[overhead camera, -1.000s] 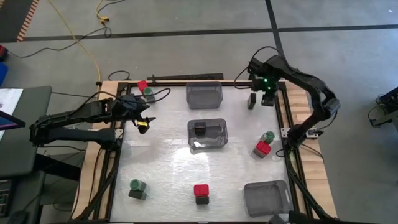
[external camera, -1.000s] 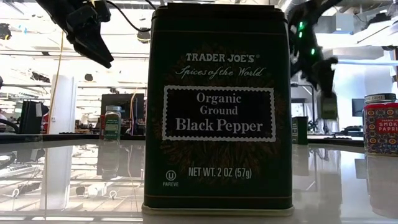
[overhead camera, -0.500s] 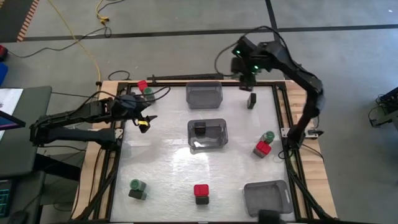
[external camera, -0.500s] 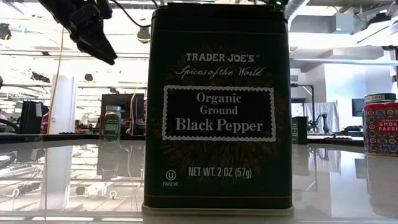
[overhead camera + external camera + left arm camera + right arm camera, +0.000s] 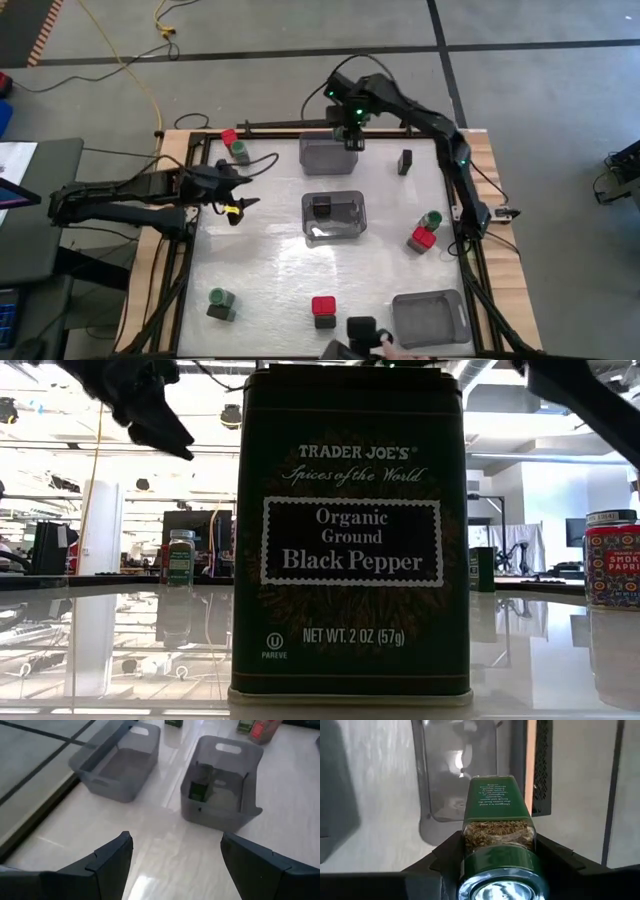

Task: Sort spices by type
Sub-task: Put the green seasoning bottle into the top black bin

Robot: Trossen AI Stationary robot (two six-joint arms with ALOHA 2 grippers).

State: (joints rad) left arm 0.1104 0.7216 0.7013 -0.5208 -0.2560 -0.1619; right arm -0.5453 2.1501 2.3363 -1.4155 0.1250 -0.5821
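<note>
My right gripper is shut on a green-capped spice jar and holds it over the far grey bin. At the table's left, my left gripper is open with nothing between its fingers. The middle bin has a black tin standing in it. Other spices stand on their bases: a red-capped and a green-capped jar far left, a black tin far right, and a green and a red one at the right. My right gripper pinches the jar between its two fingers, on opposite sides of the glass body just below the green cap. The fingers come from above, slanting down. The jar is lifted clear and hangs cap-up, its base toward the far bin.
Another green-capped jar and a red-capped one stand near the front edge, beside a third grey bin. A person's hand with a dark thing is at the near edge. A black pepper tin fills the low view.
My right gripper has carried the green-capped jar up and toward the table's left along the far edge, from beside the far-right black tin to above the far bin, tipping more steeply downward. A person's hand with a dark thing has come in at the near edge.
</note>
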